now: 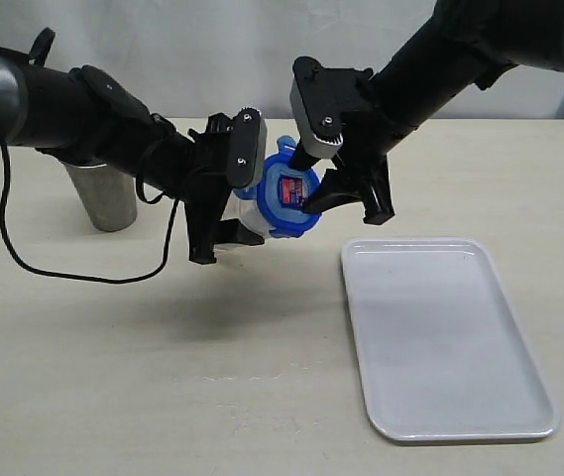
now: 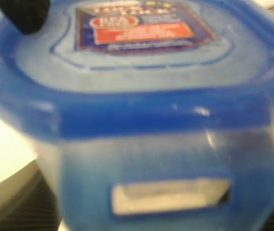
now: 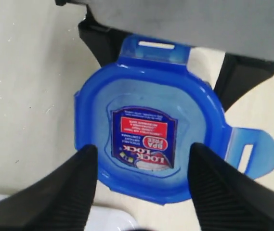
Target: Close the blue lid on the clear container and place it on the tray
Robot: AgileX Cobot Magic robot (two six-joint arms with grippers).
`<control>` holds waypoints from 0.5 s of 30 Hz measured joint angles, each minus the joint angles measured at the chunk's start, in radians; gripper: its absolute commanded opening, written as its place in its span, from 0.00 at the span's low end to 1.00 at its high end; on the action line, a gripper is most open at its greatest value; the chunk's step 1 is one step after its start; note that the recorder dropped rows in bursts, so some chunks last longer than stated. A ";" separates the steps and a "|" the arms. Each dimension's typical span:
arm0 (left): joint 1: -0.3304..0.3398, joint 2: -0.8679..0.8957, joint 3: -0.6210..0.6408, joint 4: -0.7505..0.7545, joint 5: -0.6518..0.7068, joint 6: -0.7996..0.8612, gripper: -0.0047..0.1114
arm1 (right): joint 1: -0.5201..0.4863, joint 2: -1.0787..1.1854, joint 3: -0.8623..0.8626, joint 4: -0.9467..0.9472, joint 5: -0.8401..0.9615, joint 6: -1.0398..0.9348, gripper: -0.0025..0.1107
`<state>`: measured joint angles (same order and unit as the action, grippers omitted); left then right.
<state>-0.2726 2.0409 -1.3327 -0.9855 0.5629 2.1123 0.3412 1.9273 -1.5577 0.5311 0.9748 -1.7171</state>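
Item: blue lid (image 1: 289, 196), seated on the mouth of the clear container (image 1: 247, 213). Both are held in the air above the tabletop (image 1: 212, 387), off the far left corner of the tray (image 1: 361, 327) and not over it. Holder: my left claw (image 1: 220, 236), closed round the container's body. The container lies tipped well off upright, its long axis running from that claw toward my right one, lid end foremost. My right claw (image 3: 142, 148): spread wide and holding nothing, its two fingers (image 3: 74, 192) straddling the lid face-on with the sticker (image 3: 144, 137) between them. Whether the pads touch the plastic I cannot tell. Governing relation: the lid lies straight ahead of the right claw and square to it, so I judge that claw the nearer one for pressing it home. Two flaps (image 3: 250, 154) show splayed outward, so I judge the lid not yet snapped fast. Room: nothing lies on the tray, which sits near, lower than the lid and on the right-claw side of it, with open tabletop between; the carry looks short and unobstructed. Also listed: a steel cup (image 1: 103, 198), well apart from the tray beyond my left arm, and a black cable (image 1: 63, 268) hanging in a loop below that same arm, out of the path by my reckoning.
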 measured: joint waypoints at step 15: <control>-0.006 0.000 0.000 0.001 0.040 0.000 0.04 | 0.000 -0.063 0.004 -0.022 -0.085 -0.009 0.50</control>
<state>-0.2781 2.0409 -1.3327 -0.9842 0.6027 2.1123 0.3412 1.8644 -1.5540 0.5092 0.8900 -1.7265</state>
